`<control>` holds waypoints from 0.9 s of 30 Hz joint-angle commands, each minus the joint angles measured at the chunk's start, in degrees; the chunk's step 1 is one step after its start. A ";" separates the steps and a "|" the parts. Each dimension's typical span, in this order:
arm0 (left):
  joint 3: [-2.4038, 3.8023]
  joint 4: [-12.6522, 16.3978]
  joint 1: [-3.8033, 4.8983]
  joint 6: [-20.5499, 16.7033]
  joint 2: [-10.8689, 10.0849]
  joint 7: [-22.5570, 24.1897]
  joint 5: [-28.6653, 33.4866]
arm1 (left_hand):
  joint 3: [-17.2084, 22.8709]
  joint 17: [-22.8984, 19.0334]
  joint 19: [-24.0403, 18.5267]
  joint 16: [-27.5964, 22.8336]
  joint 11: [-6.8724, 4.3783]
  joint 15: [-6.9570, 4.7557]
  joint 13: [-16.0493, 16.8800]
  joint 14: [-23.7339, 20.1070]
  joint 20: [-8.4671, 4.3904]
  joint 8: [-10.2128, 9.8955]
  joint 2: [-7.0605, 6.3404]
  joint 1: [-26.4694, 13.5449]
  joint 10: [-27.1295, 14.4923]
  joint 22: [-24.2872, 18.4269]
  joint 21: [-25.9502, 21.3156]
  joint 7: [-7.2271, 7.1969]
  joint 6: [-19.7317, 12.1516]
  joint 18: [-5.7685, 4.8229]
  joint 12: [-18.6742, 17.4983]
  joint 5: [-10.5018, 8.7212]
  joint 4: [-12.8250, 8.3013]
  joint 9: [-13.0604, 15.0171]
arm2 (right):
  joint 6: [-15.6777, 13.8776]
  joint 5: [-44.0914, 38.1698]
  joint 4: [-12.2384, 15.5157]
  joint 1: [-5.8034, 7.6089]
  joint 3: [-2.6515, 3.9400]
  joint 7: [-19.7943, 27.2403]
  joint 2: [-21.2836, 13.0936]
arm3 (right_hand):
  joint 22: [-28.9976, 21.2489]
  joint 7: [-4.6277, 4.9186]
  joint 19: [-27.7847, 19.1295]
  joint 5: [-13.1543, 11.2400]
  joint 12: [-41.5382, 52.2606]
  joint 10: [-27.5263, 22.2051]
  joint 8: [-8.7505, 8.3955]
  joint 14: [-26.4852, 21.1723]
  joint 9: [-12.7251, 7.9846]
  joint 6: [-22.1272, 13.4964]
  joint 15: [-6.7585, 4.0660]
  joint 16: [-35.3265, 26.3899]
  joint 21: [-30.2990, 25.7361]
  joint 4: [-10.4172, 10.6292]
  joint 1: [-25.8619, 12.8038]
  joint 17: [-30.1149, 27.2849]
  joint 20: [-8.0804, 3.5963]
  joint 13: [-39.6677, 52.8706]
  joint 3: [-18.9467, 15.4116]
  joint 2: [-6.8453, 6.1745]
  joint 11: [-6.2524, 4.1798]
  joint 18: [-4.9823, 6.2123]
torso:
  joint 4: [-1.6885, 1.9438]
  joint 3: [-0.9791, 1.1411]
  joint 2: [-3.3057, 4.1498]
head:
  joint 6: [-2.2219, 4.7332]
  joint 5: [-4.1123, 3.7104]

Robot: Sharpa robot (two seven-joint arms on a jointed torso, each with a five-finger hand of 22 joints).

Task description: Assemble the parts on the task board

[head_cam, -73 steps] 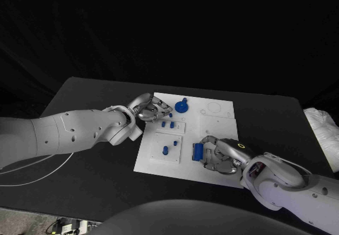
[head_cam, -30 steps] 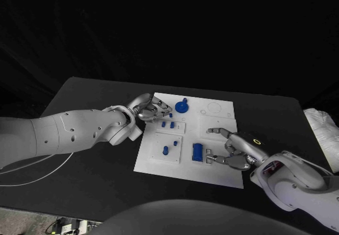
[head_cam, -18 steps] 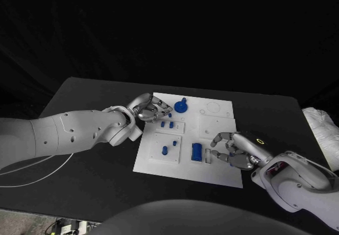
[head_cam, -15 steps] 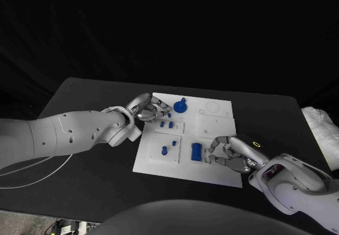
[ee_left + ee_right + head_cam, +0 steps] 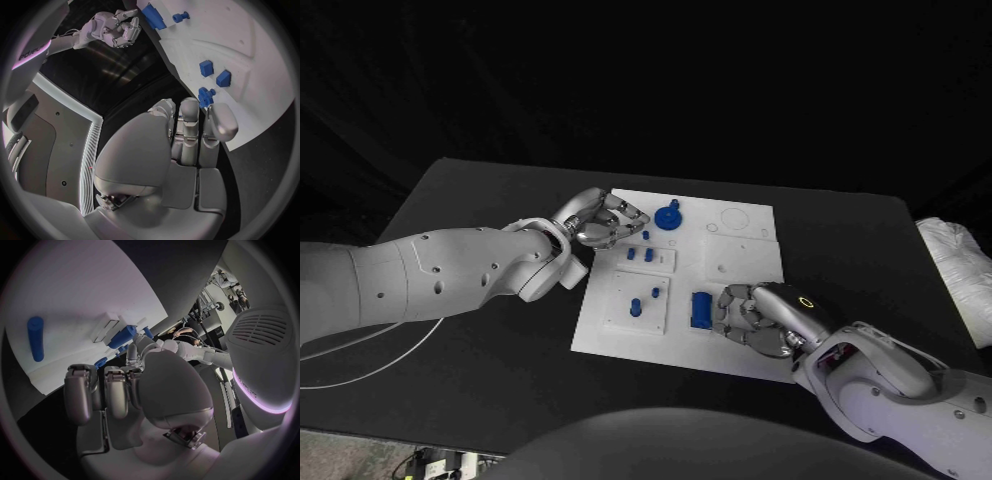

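While the white task board point(image 5: 733, 345) is lying flat in the middle of the black counter point(image 5: 473, 190), we are working over it with both arms. Our left hand point(image 5: 603, 222) is sitting at the board's far left edge with its fingers curled in; whether it is pinching anything we cannot tell. Just beside it, a round blue part with a knob point(image 5: 671, 217) is standing on the board. Nearer us, two small blue blocks point(image 5: 640, 255) are sitting on a raised white tile, and two small blue pegs are standing on another tile below that.

Our right hand point(image 5: 759, 318) is hovering low over the near right part of the board, fingers bent inward and bunched close. A long blue bar point(image 5: 700, 310) is lying flat just beside those fingers. From the head view we cannot tell whether the fingertips are touching it, and they do not appear to be holding it.

We are judging these parts to be light, rigid plastic with smooth faces, likely to skate across the board if nudged. The bar looks best taken across its two long sides near the middle, so it is not tipping when lifted. The small blocks call for a fingertip pinch.
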 commanded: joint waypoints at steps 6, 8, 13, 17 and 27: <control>0.04 0.36 -0.02 0.06 0.13 0.68 0.51 | 0.37 -0.14 0.20 0.34 -0.01 0.27 0.04 0.03 0.32 0.17 -0.04 0.07 0.50 8.05 0.26 0.04 0.13 0.37 0.45 0.29 -0.09 0.09 | -0.29 -1.51 -1.29 -0.15 0.00 -1.49 1.57 | 12.78 -0.35 1.90 4.66 0.22 6.06 0.17 5.87 2.28 -1.05 -0.56 0.20 -0.41 0.27 -0.27 15.06 -0.65 15.09 0.43 0.12 -0.66 -0.85 | 0.03 -0.02 -0.03 | -0.01 0.24; 0.04 0.37 -0.02 0.18 0.14 0.55 0.51 | 0.37 -0.14 0.20 0.34 -0.01 0.27 0.04 0.03 0.32 0.17 -0.04 0.07 0.50 8.05 0.26 0.04 0.13 0.37 0.45 0.29 -0.09 0.09 | 0.08 -1.47 -1.56 -0.17 0.00 -1.74 1.90 | 12.75 -0.35 1.86 5.13 0.22 6.06 0.12 5.87 2.48 -1.07 -0.57 0.20 -0.47 0.28 -0.28 15.06 -0.67 15.09 0.51 0.04 -0.67 -0.84 | 0.01 -0.03 -0.06 | -0.01 0.27; 0.04 0.38 -0.02 0.38 0.20 0.30 0.51 | 0.37 -0.14 0.20 0.34 -0.01 0.27 0.04 0.03 0.32 0.17 -0.04 0.07 0.50 8.05 0.26 0.04 0.13 0.37 0.45 0.29 -0.09 0.09 | 1.48 -1.44 -2.23 -0.35 0.00 -2.67 2.56 | 12.53 -0.12 1.46 2.28 0.22 6.06 -0.29 5.87 3.66 -1.69 -0.44 0.20 -1.10 0.68 -1.02 15.06 -0.60 15.09 0.20 -0.41 -0.49 -0.68 | 0.11 -0.04 -0.11 | -0.01 0.26; 0.05 0.36 -0.01 0.52 0.26 0.17 0.51 | 0.37 -0.14 0.20 0.34 -0.01 0.27 0.04 0.03 0.32 0.17 -0.04 0.07 0.50 8.05 0.26 0.04 0.13 0.37 0.45 0.29 -0.09 0.09 | 1.69 -1.45 -2.66 -0.58 0.00 -3.10 2.94 | 12.47 -0.06 1.36 1.72 0.22 6.06 -0.38 5.87 3.97 -1.81 -0.40 0.20 -1.26 0.63 -0.99 15.06 -0.57 15.09 0.17 -0.48 -0.43 -0.64 | -0.01 -0.02 -0.12 | -0.01 0.55; 0.05 0.31 -0.02 0.75 0.27 -0.09 0.51 | 0.38 -0.17 0.18 0.34 0.00 0.29 0.04 0.02 0.33 0.20 -0.06 0.06 0.54 8.04 0.19 0.06 0.16 0.38 0.48 0.32 -0.08 0.10 | 0.54 -1.33 -2.69 -0.78 0.00 -2.86 3.06 | 12.32 0.00 1.09 -0.91 0.22 6.06 -0.56 5.87 5.78 -1.60 -0.28 0.20 -1.71 0.55 -1.05 15.06 -0.44 15.09 0.22 -0.49 -0.34 -0.52 | -0.01 -0.04 -0.06 | -0.01 0.47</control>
